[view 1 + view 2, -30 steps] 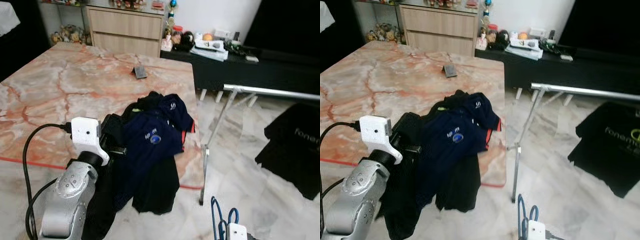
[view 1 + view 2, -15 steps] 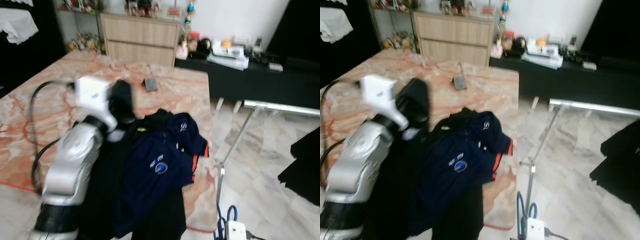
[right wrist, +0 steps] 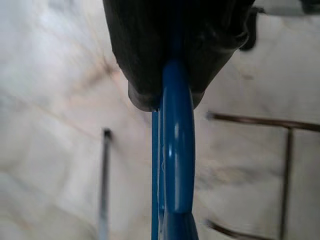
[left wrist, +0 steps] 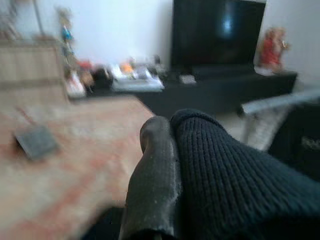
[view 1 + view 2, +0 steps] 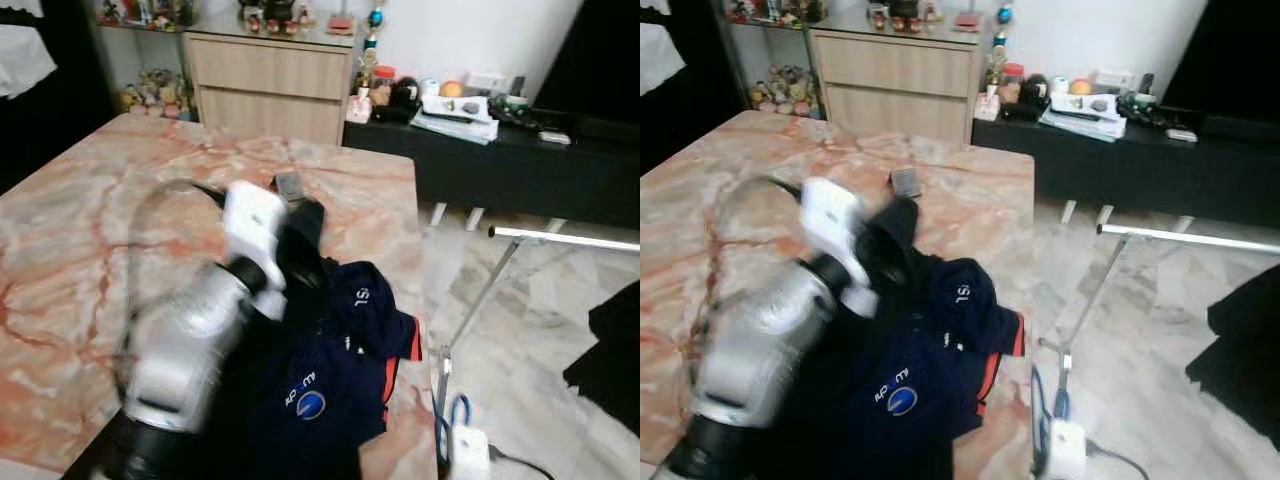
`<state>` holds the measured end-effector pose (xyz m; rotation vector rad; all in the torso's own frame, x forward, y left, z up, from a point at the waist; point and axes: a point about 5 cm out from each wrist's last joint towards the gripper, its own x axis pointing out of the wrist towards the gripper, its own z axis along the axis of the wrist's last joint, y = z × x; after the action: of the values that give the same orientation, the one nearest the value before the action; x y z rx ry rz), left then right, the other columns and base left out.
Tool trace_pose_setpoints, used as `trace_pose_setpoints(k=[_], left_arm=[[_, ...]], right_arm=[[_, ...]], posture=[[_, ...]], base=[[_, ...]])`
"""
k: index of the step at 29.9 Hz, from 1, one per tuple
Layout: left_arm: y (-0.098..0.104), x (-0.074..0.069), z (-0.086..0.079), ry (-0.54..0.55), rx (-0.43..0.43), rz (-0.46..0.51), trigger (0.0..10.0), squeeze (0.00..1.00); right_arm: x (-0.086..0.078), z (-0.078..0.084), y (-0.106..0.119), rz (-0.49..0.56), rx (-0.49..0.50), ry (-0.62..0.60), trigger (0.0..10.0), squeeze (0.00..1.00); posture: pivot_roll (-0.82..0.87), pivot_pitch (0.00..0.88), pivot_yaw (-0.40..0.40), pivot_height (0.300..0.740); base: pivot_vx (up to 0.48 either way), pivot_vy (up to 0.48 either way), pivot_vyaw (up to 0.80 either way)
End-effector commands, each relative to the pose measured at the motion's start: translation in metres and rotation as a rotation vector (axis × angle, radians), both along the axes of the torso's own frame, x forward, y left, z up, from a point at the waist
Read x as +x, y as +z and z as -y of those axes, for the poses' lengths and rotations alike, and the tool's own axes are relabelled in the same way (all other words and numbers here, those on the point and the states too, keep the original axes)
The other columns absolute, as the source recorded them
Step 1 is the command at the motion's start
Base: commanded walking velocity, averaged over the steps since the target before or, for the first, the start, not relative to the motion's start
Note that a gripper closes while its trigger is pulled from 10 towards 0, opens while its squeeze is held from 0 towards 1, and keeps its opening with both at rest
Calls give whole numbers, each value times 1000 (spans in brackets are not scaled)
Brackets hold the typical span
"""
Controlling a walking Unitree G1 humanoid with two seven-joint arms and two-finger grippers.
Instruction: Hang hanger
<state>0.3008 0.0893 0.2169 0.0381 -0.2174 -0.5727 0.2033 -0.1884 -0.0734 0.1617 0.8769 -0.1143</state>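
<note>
A blue hanger (image 3: 177, 150) is clamped in my right gripper (image 3: 175, 87), which hangs low beside the table's right edge; the hanger's loop (image 5: 446, 420) shows just above the white wrist. My left gripper (image 5: 303, 222) is blurred, raised over the marble table (image 5: 100, 230), above the pile of dark clothes. Its fingers (image 4: 160, 150) are closed on a black knit garment. A navy shirt (image 5: 340, 385) with orange trim lies on top of the pile. The silver rail of the clothes rack (image 5: 565, 240) stands to the right over the floor.
A small dark flat object (image 5: 288, 184) lies on the table beyond the left gripper. A wooden dresser (image 5: 270, 70) and a low black bench (image 5: 520, 160) with clutter line the back wall. A black garment (image 5: 615, 350) hangs from the rack at the right.
My left arm has swung up from the table's near edge and forward over the clothes pile. The view has shifted closer to the table. My right gripper stays low with the hanger.
</note>
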Motion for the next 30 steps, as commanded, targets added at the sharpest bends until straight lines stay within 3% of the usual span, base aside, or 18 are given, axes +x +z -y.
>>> trace_pose_setpoints(k=[1,2,4,8,15,16,17,18,19,20,21,26,30], left_arm=[[6,-3,0,-7,12,19,10000,0],[1,-5,1,-15,27,3,10000,0],[-35,-13,6,-53,207,-130,10000,0],[-46,-17,7,-67,246,-161,10000,0],[-57,-18,-4,33,309,-188,10000,16],[-56,-18,-5,39,302,-188,10000,263],[-55,-18,-6,42,297,-188,10000,263],[-54,-18,-6,46,296,-186,10000,545],[-54,-18,-6,46,296,-186,10000,545],[-52,-17,-10,68,298,-174,10000,839],[-51,-17,-12,80,297,-166,10000,894],[-48,-17,-19,112,302,-157,10000,918],[-45,-21,-32,135,352,-147,10000,918]], right_arm=[[-2,-5,-2,-15,18,-3,10000,0],[-2,-5,-2,-15,17,-2,10000,0],[-2,-5,-2,-17,15,4,10000,0],[-2,-5,-2,-18,14,7,10000,0],[-3,-4,-2,-21,11,15,10000,0],[-3,-4,-2,-21,11,15,10000,0],[-3,-4,-2,-21,11,16,10000,0],[-3,-4,-2,-21,11,16,10000,0],[-3,-4,-2,-21,11,16,10000,0],[-2,-4,-2,-22,10,18,10000,0],[-2,-4,-2,-22,9,19,10000,0],[-2,-4,-2,-22,9,21,10000,0],[-3,-4,-2,-22,8,21,10000,0]], posture=[[207,32,-74,740],[206,32,-72,740],[204,30,-71,740],[201,31,-72,740],[205,37,-75,740],[205,39,-76,740],[205,39,-76,740],[206,40,-76,740],[206,40,-76,740],[208,41,-78,740],[207,41,-78,740],[205,42,-77,740],[208,44,-76,740]], base=[[0,0,0],[0,0,0],[0,0,0],[0,0,0],[0,0,0],[0,0,0],[0,0,0],[0,0,0],[0,0,0],[0,0,0],[0,0,0],[0,0,0],[0,0,0]])
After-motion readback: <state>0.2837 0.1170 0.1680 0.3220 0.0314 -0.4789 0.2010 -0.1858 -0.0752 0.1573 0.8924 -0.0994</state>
